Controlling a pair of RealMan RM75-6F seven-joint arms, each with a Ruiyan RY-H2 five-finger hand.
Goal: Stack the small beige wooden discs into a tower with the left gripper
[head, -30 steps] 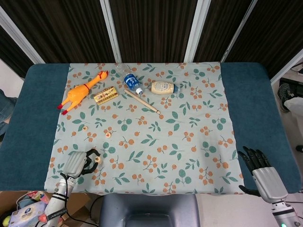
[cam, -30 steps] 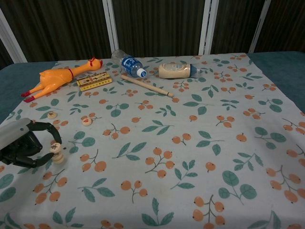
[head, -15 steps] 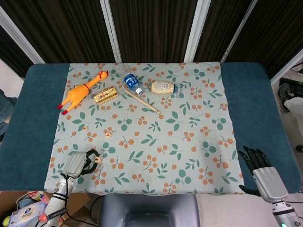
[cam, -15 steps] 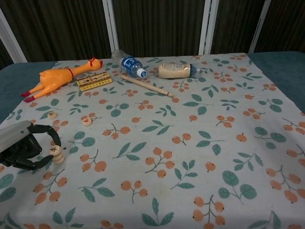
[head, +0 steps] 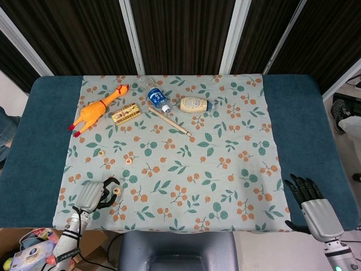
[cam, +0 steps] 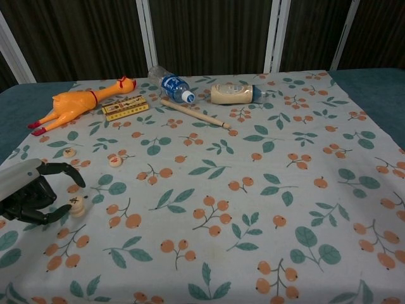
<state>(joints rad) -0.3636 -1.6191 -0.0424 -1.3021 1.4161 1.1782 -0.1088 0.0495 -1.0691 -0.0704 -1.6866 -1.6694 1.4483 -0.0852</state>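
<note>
Beige wood: disc stack (cam: 77, 206), dark mark on top, unreadable, on the cloth's (cam: 266, 209) near-left part. Two loose discs (cam: 69, 152) (cam: 116, 161) lie further back. Left hand (cam: 28, 193): fingers apart around the stack; contact unclear. Right hand (head: 311, 206): spread, empty, off the cloth. Bottle (cam: 172, 84): blue label, illegible. Rubber chicken (cam: 76, 104): orange.

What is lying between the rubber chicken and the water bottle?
A small yellow box lies between the rubber chicken and the water bottle. Both views show it, apart from each.
</note>
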